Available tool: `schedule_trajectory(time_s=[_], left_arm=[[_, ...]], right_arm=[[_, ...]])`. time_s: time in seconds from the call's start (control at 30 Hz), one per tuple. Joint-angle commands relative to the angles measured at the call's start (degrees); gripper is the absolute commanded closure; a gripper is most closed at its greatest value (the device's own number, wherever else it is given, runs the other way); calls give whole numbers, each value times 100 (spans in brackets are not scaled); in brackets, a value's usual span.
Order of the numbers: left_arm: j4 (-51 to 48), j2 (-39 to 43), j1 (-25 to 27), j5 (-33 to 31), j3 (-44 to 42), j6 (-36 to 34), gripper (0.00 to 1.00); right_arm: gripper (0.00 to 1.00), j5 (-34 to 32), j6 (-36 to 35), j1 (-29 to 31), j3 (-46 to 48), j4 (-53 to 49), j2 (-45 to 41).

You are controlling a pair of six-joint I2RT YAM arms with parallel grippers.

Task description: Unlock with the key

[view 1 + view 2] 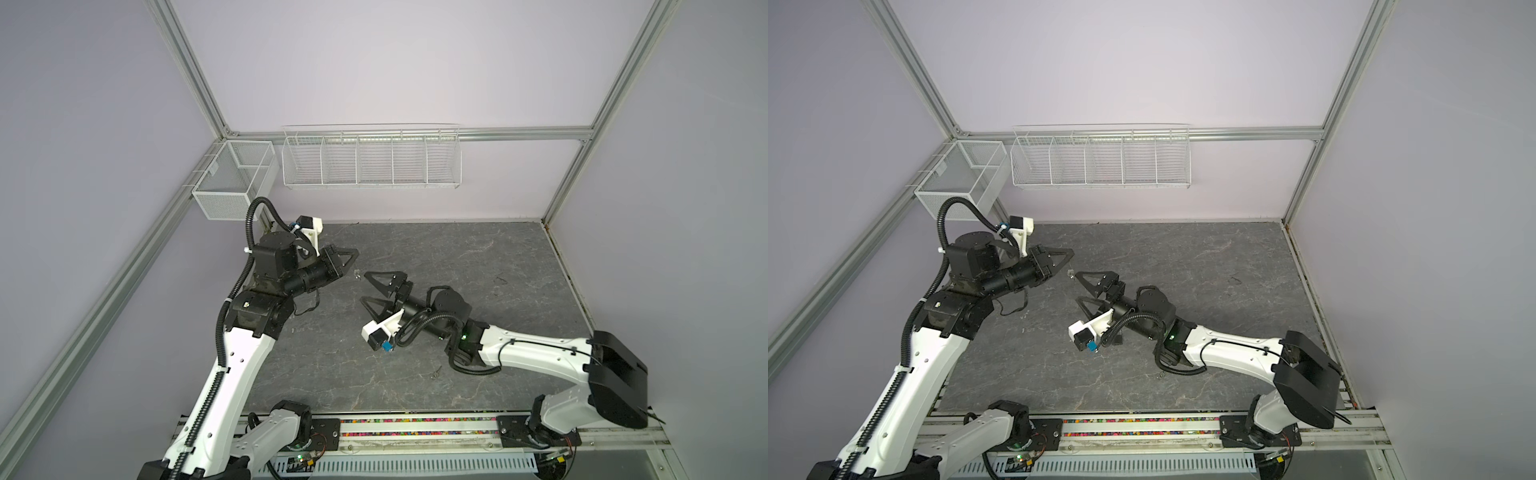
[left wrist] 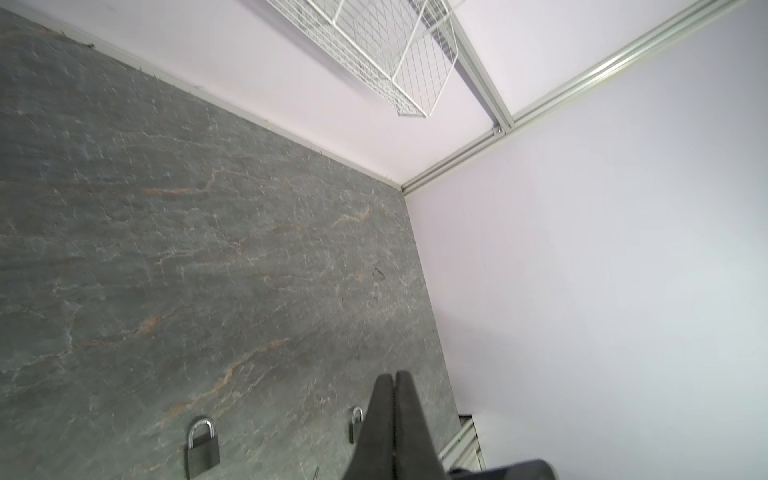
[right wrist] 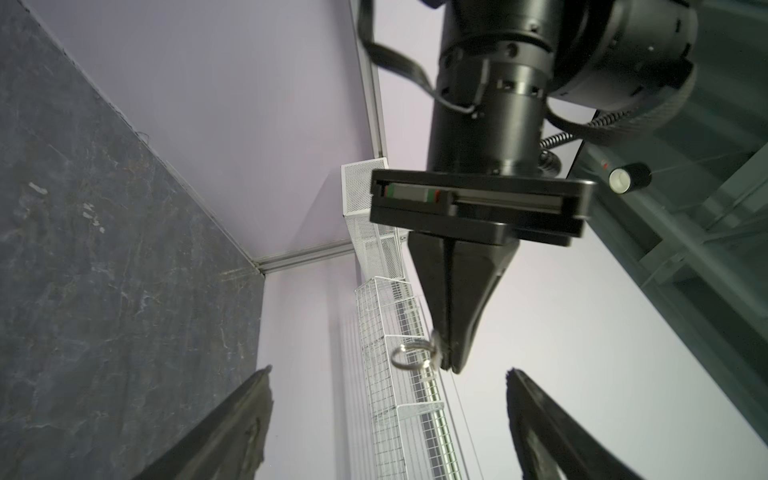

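Grey stone-look table (image 1: 457, 257), lilac walls, wire rack (image 1: 357, 160) on the back rail. Up close: left gripper (image 3: 452, 362) is pressed together, pinching the key (image 3: 434, 351) right at its tip, up off the table, left of centre. A split ring (image 3: 394, 357) hangs beside it. The key looks small, light, stiff and smooth (likely to swivel in a shallow pinch). Best held flat across the bow with the blade free; I can't tell which way the blade points. Right gripper (image 1: 364, 286) is spread wide, tips facing the key, near but apart, holding nothing. One padlock (image 2: 202, 444) lies on the table with its shackle looking closed. A second padlock (image 2: 355, 420) is half hidden behind a finger. Both look heavier and hard, and probably slide unless braced by the body. Left arm: elbow raised, wrist about level, aimed toward the middle. Right arm: stretched low from the right, wrist rolled.
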State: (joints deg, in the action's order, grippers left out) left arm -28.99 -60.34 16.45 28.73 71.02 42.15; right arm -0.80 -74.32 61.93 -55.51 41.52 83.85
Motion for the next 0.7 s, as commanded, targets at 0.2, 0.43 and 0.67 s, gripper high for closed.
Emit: schedule_trajectory(time_s=[0.2, 0.43, 0.67], left_arm=[[2457, -238, -20, -820, -639, 909, 100], [3628, -328, 254, -1011, -1131, 1068, 100], [4344, -636, 774, -1272, -1335, 1374, 100]], right_arm=[[11, -332, 4533, -858, -540, -2346, -933], [11, 385, 8041, -2030, -827, -4019, -1045], [9, 2592, 11502, -2824, -638, -3720, -836]])
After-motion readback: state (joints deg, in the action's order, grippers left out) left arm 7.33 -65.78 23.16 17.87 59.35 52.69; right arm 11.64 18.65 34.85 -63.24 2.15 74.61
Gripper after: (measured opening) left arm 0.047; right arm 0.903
